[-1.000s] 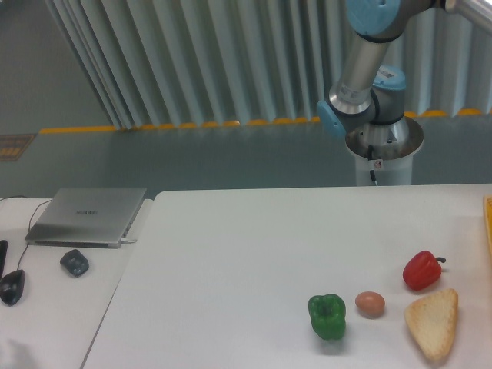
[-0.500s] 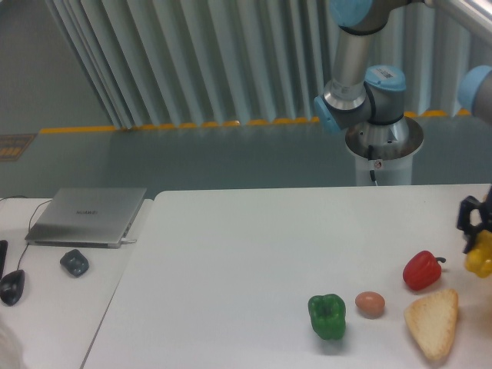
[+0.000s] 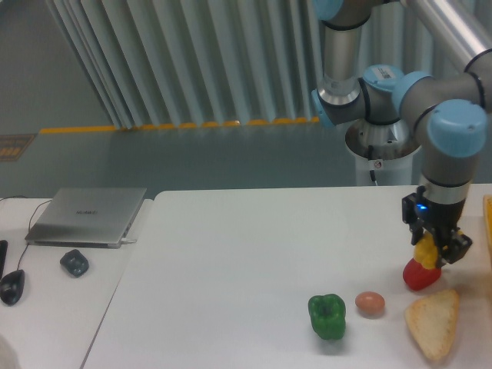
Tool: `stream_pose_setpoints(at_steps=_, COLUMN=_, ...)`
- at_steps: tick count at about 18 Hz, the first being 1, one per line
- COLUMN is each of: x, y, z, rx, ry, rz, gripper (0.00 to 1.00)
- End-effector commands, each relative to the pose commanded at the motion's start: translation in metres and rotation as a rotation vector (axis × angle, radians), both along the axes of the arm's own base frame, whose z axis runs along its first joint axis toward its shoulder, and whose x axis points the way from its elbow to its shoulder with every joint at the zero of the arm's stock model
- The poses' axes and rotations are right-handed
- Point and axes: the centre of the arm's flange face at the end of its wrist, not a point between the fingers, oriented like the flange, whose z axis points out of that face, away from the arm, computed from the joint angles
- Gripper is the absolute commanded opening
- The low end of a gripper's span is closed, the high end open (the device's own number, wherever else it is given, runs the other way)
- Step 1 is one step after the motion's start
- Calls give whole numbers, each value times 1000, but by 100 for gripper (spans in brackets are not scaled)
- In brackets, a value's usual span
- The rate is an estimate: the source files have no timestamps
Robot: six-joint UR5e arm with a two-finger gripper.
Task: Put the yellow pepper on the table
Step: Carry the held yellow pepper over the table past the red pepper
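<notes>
End effector [image 3: 436,250] gripping yellow pepper [image 3: 425,250] around sides, hanging well above table. Pepper looking light, glossy, likely slippery; needing bare surface [image 3: 254,254].

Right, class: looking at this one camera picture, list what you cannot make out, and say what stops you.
- Yellow pepper: mostly covered by the gripper holding it.
- Red pepper: top hidden behind the yellow pepper; whether they touch is unclear.
- Orange object: cut off by the right edge.
- Dark object: cut off by the left edge.
</notes>
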Motion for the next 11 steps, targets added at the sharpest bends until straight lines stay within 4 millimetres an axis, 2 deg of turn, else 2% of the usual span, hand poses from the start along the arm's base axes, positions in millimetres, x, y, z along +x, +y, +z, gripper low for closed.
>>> stream_pose_setpoints(at_steps=4, x=24, y=8, z=-8, rx=-35, ry=15, rz=-95, gripper=40)
stream_pose_setpoints(at_steps=7, x=58, y=19, z=-31, rx=-86, ry=7, rz=-136, gripper=42)
stream_pose_setpoints(at_steps=11, x=85, y=29, z=-44, rx=-83, ry=10, rz=-79, gripper=43)
